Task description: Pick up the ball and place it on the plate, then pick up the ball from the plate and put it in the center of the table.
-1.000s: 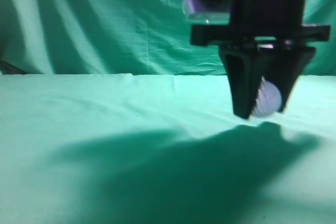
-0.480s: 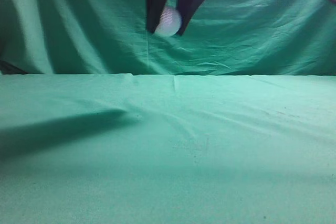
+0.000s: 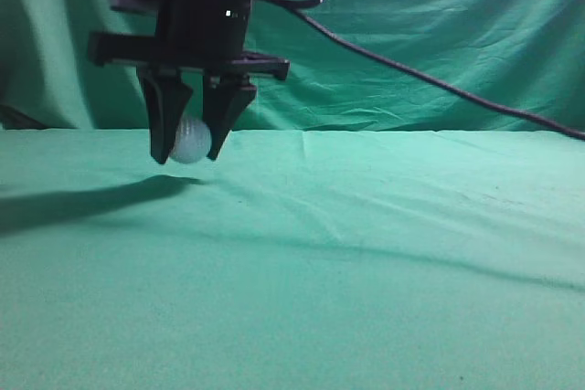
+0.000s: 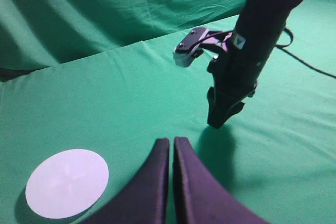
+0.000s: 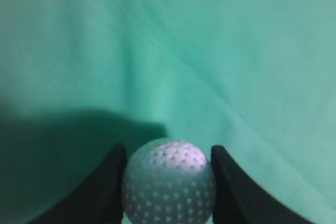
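Note:
My right gripper (image 3: 189, 151) is shut on a white dimpled golf ball (image 3: 192, 141) and holds it a little above the green cloth at the left of the exterior view. The ball (image 5: 169, 181) sits between the two black fingers in the right wrist view. The right gripper (image 4: 219, 121) also shows in the left wrist view, pointing down; the ball is hidden there. A round white plate (image 4: 67, 182) lies flat at the lower left of the left wrist view. My left gripper (image 4: 171, 142) is shut and empty above the cloth, right of the plate.
A green cloth (image 3: 366, 253) covers the table and hangs as a backdrop behind it. A black cable (image 3: 439, 84) trails from the right arm off to the right. The arm casts a shadow (image 3: 82, 203) on the cloth at the left.
My right gripper carried the ball from the right of the exterior view, up and across the middle, then down to the left side near the cloth.

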